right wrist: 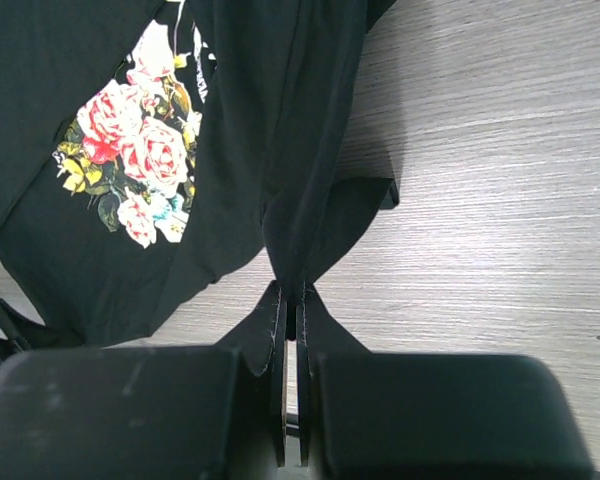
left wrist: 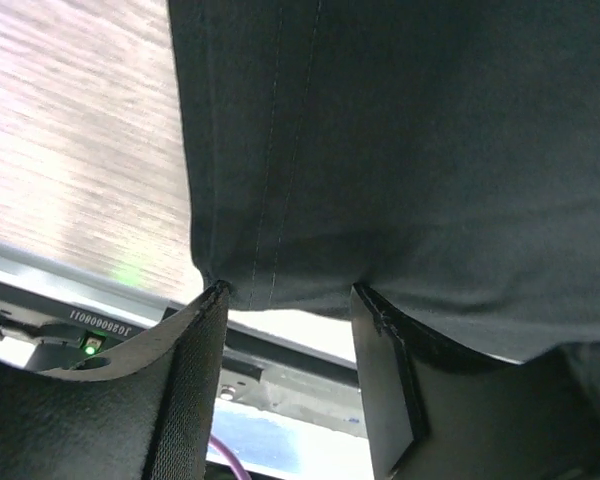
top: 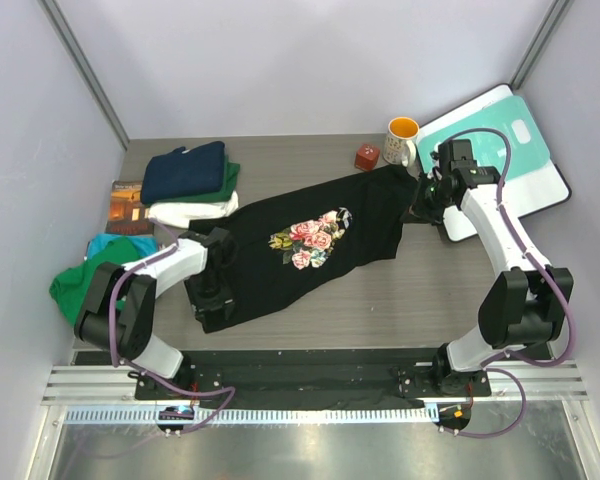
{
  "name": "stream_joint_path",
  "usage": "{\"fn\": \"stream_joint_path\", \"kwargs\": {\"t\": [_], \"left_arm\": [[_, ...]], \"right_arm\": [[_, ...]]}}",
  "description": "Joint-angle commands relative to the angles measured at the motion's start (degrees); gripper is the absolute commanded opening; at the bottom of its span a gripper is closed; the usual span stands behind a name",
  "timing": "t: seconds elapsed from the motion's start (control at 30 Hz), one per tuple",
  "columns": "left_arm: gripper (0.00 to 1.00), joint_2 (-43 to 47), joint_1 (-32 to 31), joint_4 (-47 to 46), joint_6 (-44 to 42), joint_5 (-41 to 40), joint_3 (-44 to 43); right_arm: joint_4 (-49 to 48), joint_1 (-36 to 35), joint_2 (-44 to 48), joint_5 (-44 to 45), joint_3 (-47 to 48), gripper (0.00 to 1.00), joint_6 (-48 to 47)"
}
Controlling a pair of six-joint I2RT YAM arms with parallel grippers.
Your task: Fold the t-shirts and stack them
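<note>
Step in hand, my read: tensioning the black t-shirt (top: 275, 268) flat ahead of the first fold. It lies diagonally across the middle of the top view, rose print up. One end is at lower left and the other runs to upper right, close to the mug (top: 402, 140) and the red block (top: 367, 156).

How to do it well:
- The held end is roped into a narrow pleat in the right wrist view. A light pull along the diagonal should take out the slack; a hard one would likely bunch it further.
- At lower left, get the hem deeper between the jaws before closing. A grab at the very tips would probably slip.
- Lay the cloth back on the table (top: 460, 290) short of the mug.
- The folded stack (top: 185, 172) at upper left, navy on top, looks like the drop target. The teal shirt (top: 105, 243) and green shirt (top: 75, 285) lie loose at the left edge, not yet folded.

Hands:
- The right gripper (right wrist: 290, 292) is clamped tight on a pinch of the black cloth at the upper-right end, with no gap visible between the jaws.
- The left gripper (left wrist: 290, 295) has its jaws parted about halfway. The stitched hem sits right at its fingers (left wrist: 190, 350) and touches the tips, but nothing is clamped.
</note>
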State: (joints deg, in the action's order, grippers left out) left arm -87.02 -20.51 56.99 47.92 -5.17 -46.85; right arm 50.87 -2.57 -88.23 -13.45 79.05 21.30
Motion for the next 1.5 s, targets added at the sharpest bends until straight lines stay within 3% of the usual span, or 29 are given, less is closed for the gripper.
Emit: {"fn": "stream_joint_path", "kwargs": {"t": [0.0, 0.1, 0.13, 0.17, 0.5, 0.97, 1.03, 1.17, 1.3, 1.47], "left_arm": [[0.45, -2.35, 0.30, -3.64, 1.30, -1.42, 1.41], [0.23, -3.50, 0.30, -4.08, 1.30, -2.04, 1.32], [0.08, -3.50, 0.30, -3.82, 1.30, -2.12, 1.06], [0.01, -3.42, 0.30, -3.56, 1.30, -2.65, 0.71], [0.00, -1.22, 2.14, 2.77, -0.81, -7.49, -12.98], [0.00, -12.72, 14.80, 2.07, -7.31, -9.95, -26.18], [0.01, -14.83, 15.76, 2.07, -8.19, -9.95, -28.20], [0.29, -17.21, 16.56, 2.42, -10.04, -8.72, -31.19], [0.42, -16.78, 16.65, 1.81, -11.01, -8.11, -31.20], [0.48, -16.25, 16.73, 2.42, -12.15, -7.31, -32.07]], "right_arm": [[-0.86, -0.16, 2.97, 0.18, 0.06, 0.01, -0.38], [-0.86, -0.16, 3.41, -0.78, 0.84, 0.01, -0.21], [-0.86, -0.16, 3.50, -0.87, 1.63, 0.01, 0.06], [-0.69, -0.16, 3.41, -1.13, 2.25, 0.01, 0.14], [-0.95, 0.02, 1.66, -4.12, 10.95, 0.01, 3.57], [-9.47, 0.72, -13.89, -5.00, 20.70, 0.01, 8.76], [-9.91, 0.72, -17.15, -4.92, 21.94, 0.01, 9.11], [-12.37, 0.72, -21.37, -4.74, 21.94, 0.01, 10.16], [-14.31, 0.72, -23.13, -4.39, 21.59, 0.01, 11.04], [-16.15, 0.72, -21.73, -1.41, 19.75, 0.01, 11.49]]}}
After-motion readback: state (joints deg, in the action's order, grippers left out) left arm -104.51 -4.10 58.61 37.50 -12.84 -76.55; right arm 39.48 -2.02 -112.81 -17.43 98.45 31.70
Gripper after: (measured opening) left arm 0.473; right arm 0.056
